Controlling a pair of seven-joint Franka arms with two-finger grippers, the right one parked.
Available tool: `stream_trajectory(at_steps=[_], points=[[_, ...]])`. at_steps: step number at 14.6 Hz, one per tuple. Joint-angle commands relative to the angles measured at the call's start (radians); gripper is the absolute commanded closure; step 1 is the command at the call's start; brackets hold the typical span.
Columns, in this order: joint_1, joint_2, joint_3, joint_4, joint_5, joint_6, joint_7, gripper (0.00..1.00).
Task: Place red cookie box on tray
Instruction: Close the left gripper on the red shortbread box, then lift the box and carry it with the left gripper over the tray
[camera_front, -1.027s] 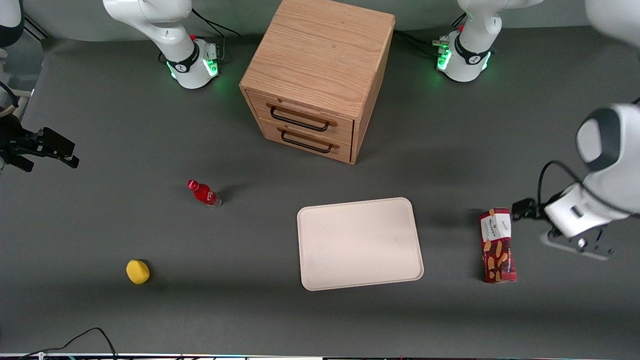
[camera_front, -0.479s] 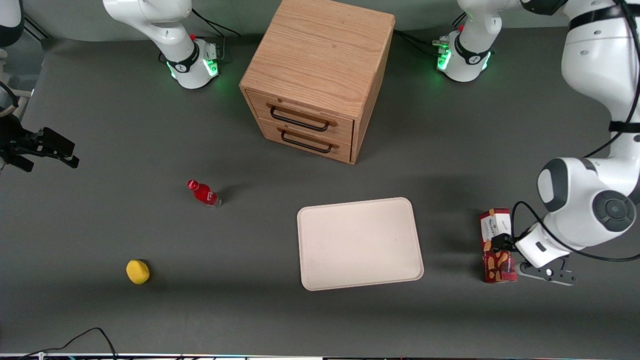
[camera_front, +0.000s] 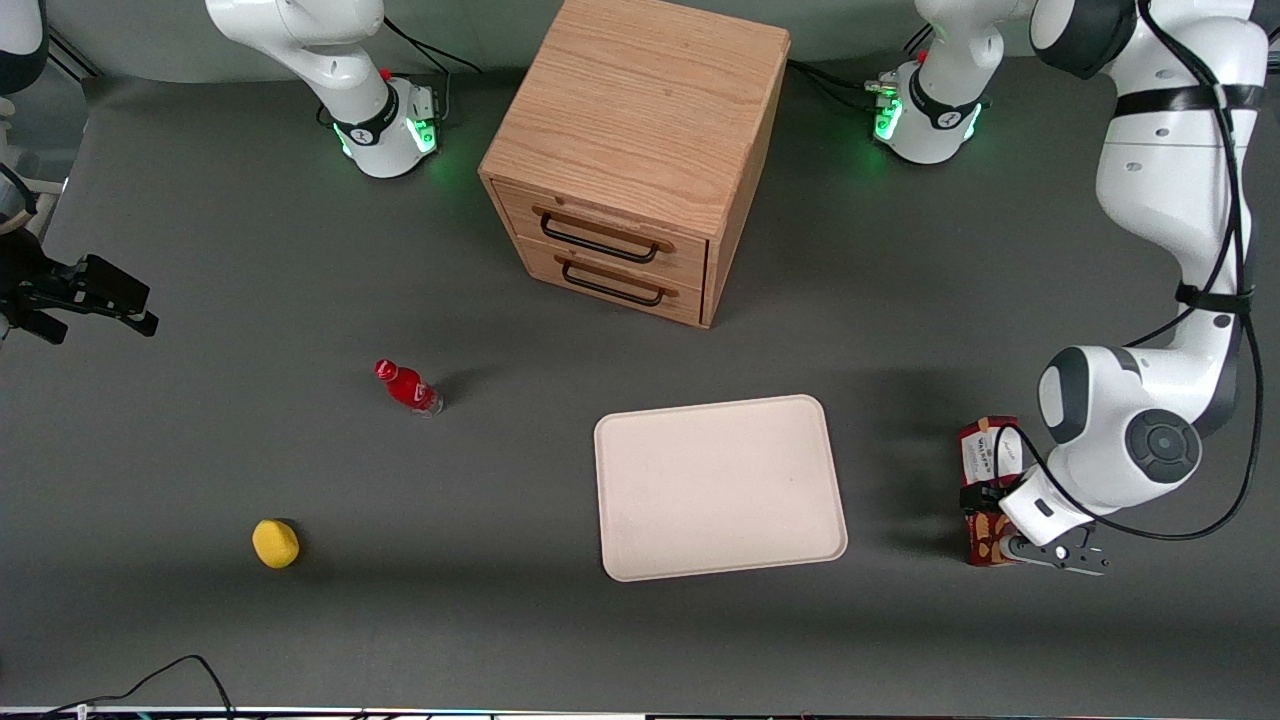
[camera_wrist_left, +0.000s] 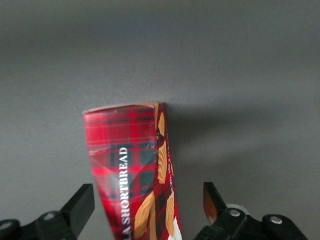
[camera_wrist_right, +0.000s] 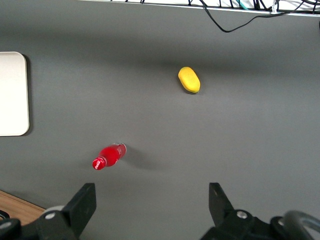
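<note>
The red cookie box (camera_front: 990, 450) lies flat on the dark table toward the working arm's end, a short gap from the tray (camera_front: 720, 487). Its white label end points away from the front camera. My left gripper (camera_front: 998, 508) hangs over the half of the box nearer the front camera and covers that part. In the left wrist view the gripper (camera_wrist_left: 146, 200) is open, and the tartan box (camera_wrist_left: 125, 150) runs between the two black fingers (camera_wrist_left: 80, 202) with a gap on each side. The cream-white tray has nothing on it, and its corner also shows from the parked arm (camera_wrist_right: 12, 95).
A wooden two-drawer cabinet (camera_front: 630, 150) stands farther from the front camera than the tray. A small red bottle (camera_front: 407, 387) and a yellow lemon-like object (camera_front: 275, 543) lie toward the parked arm's end. A black cable (camera_front: 180, 670) runs along the table's front edge.
The left arm has come down from beside and above the cookie box, so the open fingers now straddle it. The box and the tray have not moved.
</note>
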Motion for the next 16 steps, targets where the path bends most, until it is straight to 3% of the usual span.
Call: stream_trajectory(at_steps=[1, 2, 6, 10, 13, 16], points=[[0.003, 0.006, 0.007, 0.026, 0.02, -0.015, -0.036, 0.95], [0.003, 0.004, 0.01, 0.025, 0.02, -0.016, -0.042, 1.0], [0.002, -0.005, 0.015, 0.028, 0.022, -0.022, -0.065, 1.0], [-0.01, -0.14, 0.007, 0.103, 0.022, -0.285, -0.094, 1.0], [-0.081, -0.22, 0.003, 0.185, 0.022, -0.492, -0.229, 1.0], [-0.192, -0.229, 0.001, 0.239, 0.023, -0.559, -0.494, 1.0]])
